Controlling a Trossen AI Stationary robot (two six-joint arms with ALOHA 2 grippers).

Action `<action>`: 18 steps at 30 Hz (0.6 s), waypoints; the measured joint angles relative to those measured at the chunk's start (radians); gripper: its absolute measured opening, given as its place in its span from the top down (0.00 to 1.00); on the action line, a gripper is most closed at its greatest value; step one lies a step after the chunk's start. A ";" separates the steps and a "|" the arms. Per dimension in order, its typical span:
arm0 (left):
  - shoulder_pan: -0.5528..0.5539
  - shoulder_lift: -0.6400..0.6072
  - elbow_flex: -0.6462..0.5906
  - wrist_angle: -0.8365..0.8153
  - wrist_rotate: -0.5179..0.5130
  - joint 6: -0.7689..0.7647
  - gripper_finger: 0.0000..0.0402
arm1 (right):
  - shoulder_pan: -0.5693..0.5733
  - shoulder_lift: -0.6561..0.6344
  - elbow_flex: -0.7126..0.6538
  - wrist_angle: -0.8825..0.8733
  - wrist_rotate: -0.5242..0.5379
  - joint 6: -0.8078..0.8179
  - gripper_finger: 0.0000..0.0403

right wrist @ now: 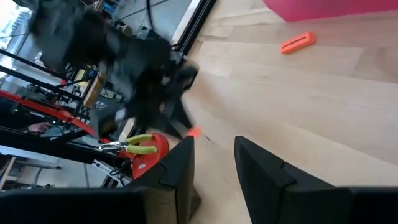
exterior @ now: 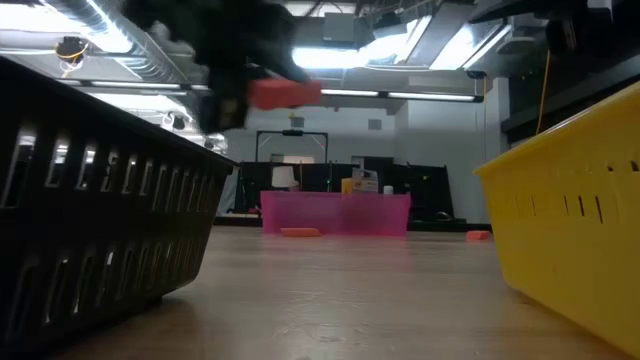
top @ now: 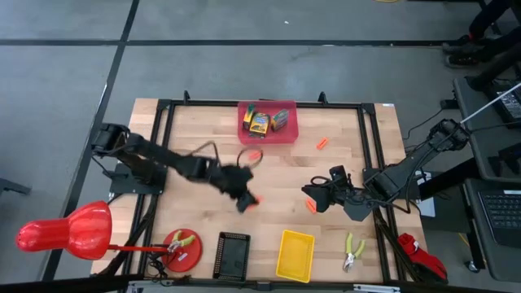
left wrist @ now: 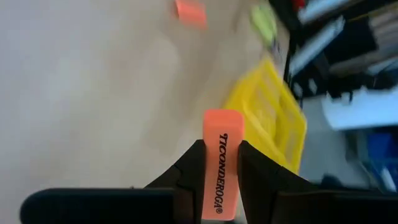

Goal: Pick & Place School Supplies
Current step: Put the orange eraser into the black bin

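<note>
orange rubber is sitting between my left jaws: i am holding an eraser (left wrist: 221,165) printed "ticonderoga", pinched by its long sides with one end sticking out past the fingertips. my left gripper (top: 247,198) is hanging above the middle of the table in the high view, left of centre, and in the low view the eraser is showing as an orange blur high in the upper left of the frame. it is looking light, slightly soft and grippy, so i am judging a moderate squeeze across the narrow width to be enough.

my right gripper (top: 316,195) is waiting just right of centre in the high view, jaws parted a little and holding nothing.

further out, the crayon boxes (top: 259,122) are lying in the pink tray (top: 289,133) at the top centre of the high view; they are flat cardboard, light and easily crushed, best taken across the short edges. a yellow basket (top: 294,255) and a black basket (top: 233,255) are standing along the bottom edge, with the pliers (top: 352,249) to their right.
</note>
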 joint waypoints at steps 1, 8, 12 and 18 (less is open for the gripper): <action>-0.040 0.000 -0.001 -0.004 -0.013 -0.027 0.84 | 0.000 0.000 0.000 0.004 -0.003 0.000 0.71; -0.265 0.000 0.008 -0.007 -0.085 -0.134 0.84 | 0.000 0.000 0.000 0.067 -0.058 -0.039 0.71; -0.371 0.010 0.037 -0.111 -0.145 -0.188 0.84 | 0.000 0.000 0.000 0.081 -0.110 -0.057 0.71; -0.427 0.023 0.038 -0.165 -0.196 -0.197 0.77 | 0.000 0.000 0.000 0.104 -0.147 -0.080 0.71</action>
